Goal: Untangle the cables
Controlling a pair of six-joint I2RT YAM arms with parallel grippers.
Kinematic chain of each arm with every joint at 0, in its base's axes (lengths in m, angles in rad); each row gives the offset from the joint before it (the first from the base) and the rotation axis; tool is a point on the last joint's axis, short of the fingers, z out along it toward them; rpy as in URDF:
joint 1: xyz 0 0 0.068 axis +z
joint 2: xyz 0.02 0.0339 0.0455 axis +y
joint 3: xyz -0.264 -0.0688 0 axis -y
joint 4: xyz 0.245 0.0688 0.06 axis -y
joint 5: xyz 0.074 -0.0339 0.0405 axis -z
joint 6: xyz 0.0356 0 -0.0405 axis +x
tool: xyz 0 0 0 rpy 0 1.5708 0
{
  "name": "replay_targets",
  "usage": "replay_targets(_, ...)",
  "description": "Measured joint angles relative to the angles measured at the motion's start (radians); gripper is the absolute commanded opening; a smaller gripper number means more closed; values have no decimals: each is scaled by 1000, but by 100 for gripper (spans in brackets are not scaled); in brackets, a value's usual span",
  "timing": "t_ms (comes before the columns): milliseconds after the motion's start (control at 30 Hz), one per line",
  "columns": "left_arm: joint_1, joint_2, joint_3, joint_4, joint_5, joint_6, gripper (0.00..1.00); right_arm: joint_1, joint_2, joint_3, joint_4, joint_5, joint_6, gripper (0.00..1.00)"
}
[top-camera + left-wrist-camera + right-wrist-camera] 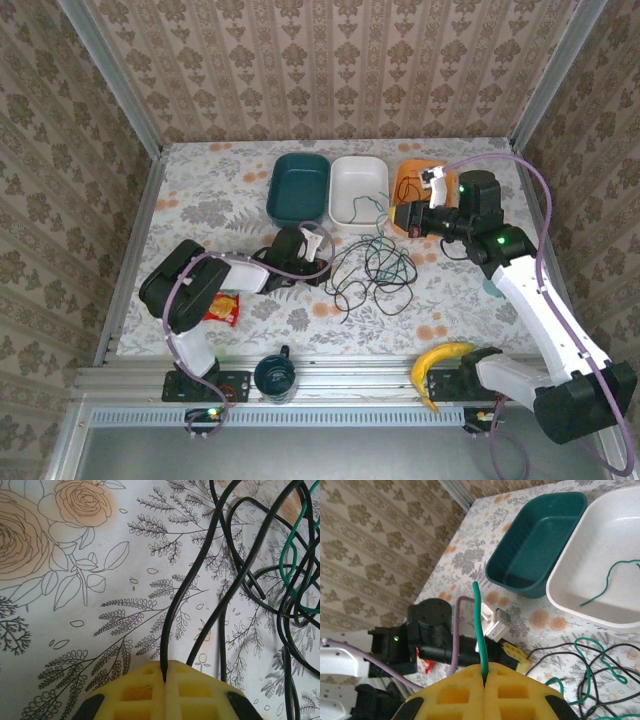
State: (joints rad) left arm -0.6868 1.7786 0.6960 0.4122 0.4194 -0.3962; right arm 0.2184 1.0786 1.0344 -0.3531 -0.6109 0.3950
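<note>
Left pincer lies low, pinching black cable.

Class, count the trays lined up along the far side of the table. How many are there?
3: teal tray on the left, white tray in the middle, orange tray on the right, partly hidden behind the right arm.

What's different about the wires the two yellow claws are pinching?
The left gripper holds a black cable; the right gripper holds a green cable. The black cable snakes far across the table, while the green cable stops in a loose end just past its gripper. Both are thin wires, pinched in shut yellow jaws.
</note>
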Motion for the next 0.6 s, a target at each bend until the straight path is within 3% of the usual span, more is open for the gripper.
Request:
replay_targets(100,0,-4,-12,28,15,-2,48,-6,0,-4,23,-9,22,7)
replay_targets(167,-13,-25,-22,46,36,-4,63,-6,3,-5,28,-18,29,7)
replay_targets(300,-4,-50,-34,66,61,-28,72,-6,26,-13,34,-38,32,7)
replay_targets(600,18,-60,47,74,105,-87,74,34,80,-123,40,-43,35,8)
